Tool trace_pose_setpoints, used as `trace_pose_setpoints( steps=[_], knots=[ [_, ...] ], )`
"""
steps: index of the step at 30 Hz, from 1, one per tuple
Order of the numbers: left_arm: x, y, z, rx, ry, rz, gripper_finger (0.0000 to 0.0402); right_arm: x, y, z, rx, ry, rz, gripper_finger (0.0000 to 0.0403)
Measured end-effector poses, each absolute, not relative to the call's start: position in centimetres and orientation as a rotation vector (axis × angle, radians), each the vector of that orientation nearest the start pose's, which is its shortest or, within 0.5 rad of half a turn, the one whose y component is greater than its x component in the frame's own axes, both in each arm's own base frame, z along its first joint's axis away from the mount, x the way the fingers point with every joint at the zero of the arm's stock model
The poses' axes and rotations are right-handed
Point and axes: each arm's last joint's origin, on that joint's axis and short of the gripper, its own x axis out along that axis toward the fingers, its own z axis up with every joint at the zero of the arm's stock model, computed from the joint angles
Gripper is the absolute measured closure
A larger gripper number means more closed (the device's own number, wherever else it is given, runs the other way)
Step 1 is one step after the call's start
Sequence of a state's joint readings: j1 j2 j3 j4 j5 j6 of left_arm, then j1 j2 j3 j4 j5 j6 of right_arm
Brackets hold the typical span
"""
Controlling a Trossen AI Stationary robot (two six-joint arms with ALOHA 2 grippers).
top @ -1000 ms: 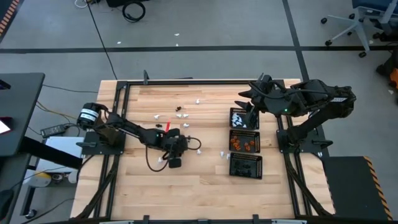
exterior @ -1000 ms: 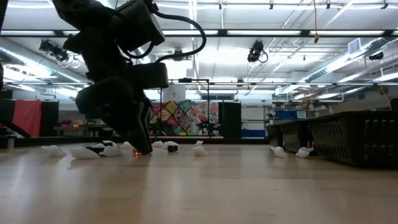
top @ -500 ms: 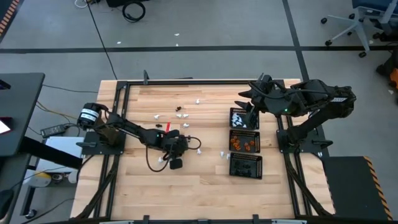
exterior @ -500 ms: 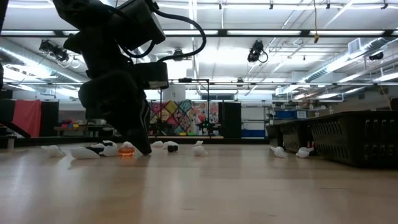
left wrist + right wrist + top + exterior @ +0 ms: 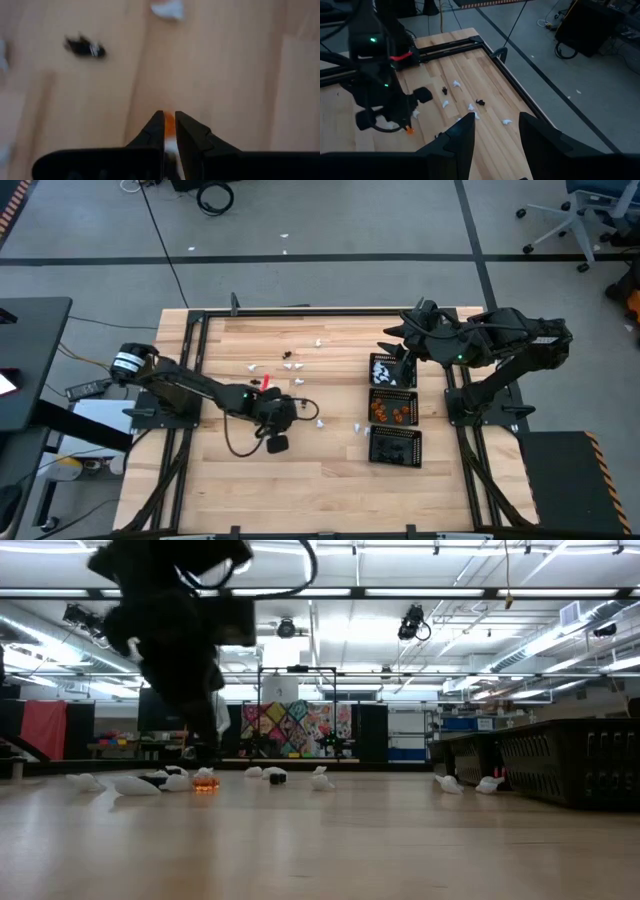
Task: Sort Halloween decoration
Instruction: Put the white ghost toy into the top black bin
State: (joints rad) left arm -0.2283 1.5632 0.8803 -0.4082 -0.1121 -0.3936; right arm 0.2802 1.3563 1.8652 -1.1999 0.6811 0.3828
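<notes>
Worktop mid-left: left gripper (image 5: 169,125) hovers, fingers nearly closed, empty, over an orange trinket (image 5: 205,781). Likely a missed pinch; reopen, centre, descend fully. Right gripper (image 5: 495,131) waits open over the white tray (image 5: 392,370), right edge.

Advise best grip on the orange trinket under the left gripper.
Take the orange trinket across its middle, from straight above with the left gripper. It sits low on the table with white pieces close beside it, so a side approach would likely knock them.
</notes>
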Motion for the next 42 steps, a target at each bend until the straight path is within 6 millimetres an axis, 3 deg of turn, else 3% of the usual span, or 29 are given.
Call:
trace_pose_setpoints(
  steps=[6, 11, 20, 25, 36, 42],
  knots=[
    [26.0, -9.5, 17.5, -0.118, 1.189, 0.057, 0.0367, 21.5, 4.3, 47.6, 0.044, 0.529, -0.494, 0.0245],
    [24.9, -11.7, 17.4, -0.125, 1.187, 0.073, 0.0349, 21.5, 4.3, 47.6, 0.044, 0.528, -0.495, 0.0245],
    [25.2, -12.3, 16.2, -0.057, 1.169, 0.132, 0.0270, 21.5, 4.3, 47.6, 0.036, 0.522, -0.494, 0.0245],
    [25.7, -12.6, 15.3, -0.048, 1.175, 0.109, 0.0247, 21.5, 4.3, 47.6, 0.036, 0.522, -0.494, 0.0245],
    [26.1, -12.8, 12.9, -0.015, 1.248, 0.150, 0.0247, 21.5, 4.3, 47.6, 0.037, 0.523, -0.492, 0.0245],
    [26.2, -12.9, 12.8, -0.026, 1.253, 0.148, 0.0297, 21.5, 4.3, 47.6, 0.038, 0.525, -0.487, 0.0245]
  ],
)
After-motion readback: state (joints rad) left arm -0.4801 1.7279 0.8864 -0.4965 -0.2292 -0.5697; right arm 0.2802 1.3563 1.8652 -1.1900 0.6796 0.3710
